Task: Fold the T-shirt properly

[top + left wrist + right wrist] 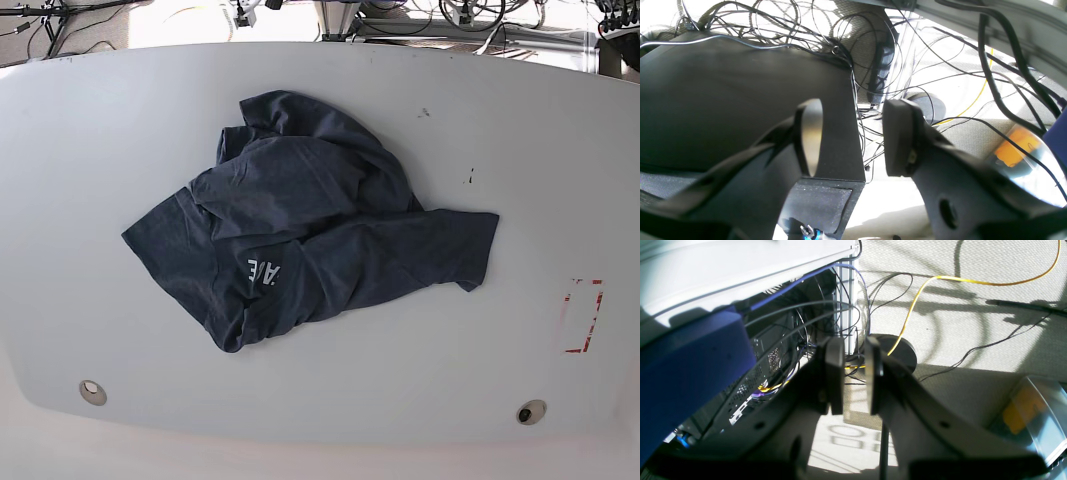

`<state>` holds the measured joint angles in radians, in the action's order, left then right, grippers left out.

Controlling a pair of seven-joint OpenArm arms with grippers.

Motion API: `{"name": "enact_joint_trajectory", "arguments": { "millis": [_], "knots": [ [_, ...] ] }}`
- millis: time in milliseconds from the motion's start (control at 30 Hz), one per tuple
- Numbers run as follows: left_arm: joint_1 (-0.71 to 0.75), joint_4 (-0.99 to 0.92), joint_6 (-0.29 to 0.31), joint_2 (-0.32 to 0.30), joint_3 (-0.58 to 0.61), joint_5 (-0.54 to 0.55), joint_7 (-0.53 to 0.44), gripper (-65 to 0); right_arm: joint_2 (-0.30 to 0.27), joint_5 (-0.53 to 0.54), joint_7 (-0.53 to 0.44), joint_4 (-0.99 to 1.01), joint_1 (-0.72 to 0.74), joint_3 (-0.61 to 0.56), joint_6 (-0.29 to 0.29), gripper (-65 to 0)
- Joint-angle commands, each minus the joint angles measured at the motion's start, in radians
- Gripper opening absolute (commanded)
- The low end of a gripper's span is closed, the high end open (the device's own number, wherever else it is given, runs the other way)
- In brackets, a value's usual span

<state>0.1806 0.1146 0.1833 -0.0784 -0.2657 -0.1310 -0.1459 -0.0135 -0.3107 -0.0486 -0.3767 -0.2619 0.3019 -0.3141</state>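
From the left wrist camera, the left gripper (853,140) hangs off the desk with its jaws spread apart and nothing between them; behind it lie a dark box (740,100) and a tangle of cables (790,30) on the floor. It looks parked there to keep clear of the work surface.

From the right wrist camera, the right gripper (853,373) is also off the desk, jaws drawn nearly together with a narrow gap and nothing grasped. A yellow cable (923,290) runs across the carpet behind it.

In the base view no arm shows. The T-shirt (300,225) lies crumpled near the middle of the desk (520,140), slightly left of centre. Its long axis runs roughly side to side, from the pointed left end toward the right end, where one flap reaches out to the right. White lettering (265,270) shows on the near left part. Folding appears not yet begun; the garment probably needs spreading flat first.
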Motion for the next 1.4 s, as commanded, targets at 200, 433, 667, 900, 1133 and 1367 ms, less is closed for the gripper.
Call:
{"name": "enact_joint_trajectory", "arguments": {
  "millis": [200, 433, 667, 900, 1133, 1367],
  "knots": [
    [0.015, 0.007, 0.022, -0.003, 0.003, -0.018, 0.004, -38.1, 0.010, -0.018, 0.002, -0.042, -0.025, -0.001, 0.001, -55.0],
    [0.017, 0.006, 0.017, -0.003, 0.000, -0.014, 0.004, -38.5, 0.006, -0.012, 0.003, -0.037, -0.037, -0.001, 0.003, -55.0],
    [0.021, 0.008, 0.015, -0.003, 0.001, -0.014, 0.004, -38.5, 0.008, -0.013, 0.004, -0.048, -0.049, -0.001, 0.003, -55.0],
    [0.032, 0.013, 0.014, -0.002, 0.002, -0.006, 0.003, -39.3, 0.010, -0.014, -0.017, -0.076, -0.072, -0.020, 0.004, -55.1],
    [0.085, 0.045, 0.017, -0.013, -0.004, 0.007, -0.016, -41.6, 0.032, -0.009, -0.021, -0.258, -0.193, -0.015, 0.006, -55.4],
    [0.149, 0.126, 0.016, -0.016, -0.004, 0.029, -0.009, -39.9, 0.040, -0.006, -0.019, -0.385, -0.278, -0.022, 0.006, -55.3]
  ]
}}
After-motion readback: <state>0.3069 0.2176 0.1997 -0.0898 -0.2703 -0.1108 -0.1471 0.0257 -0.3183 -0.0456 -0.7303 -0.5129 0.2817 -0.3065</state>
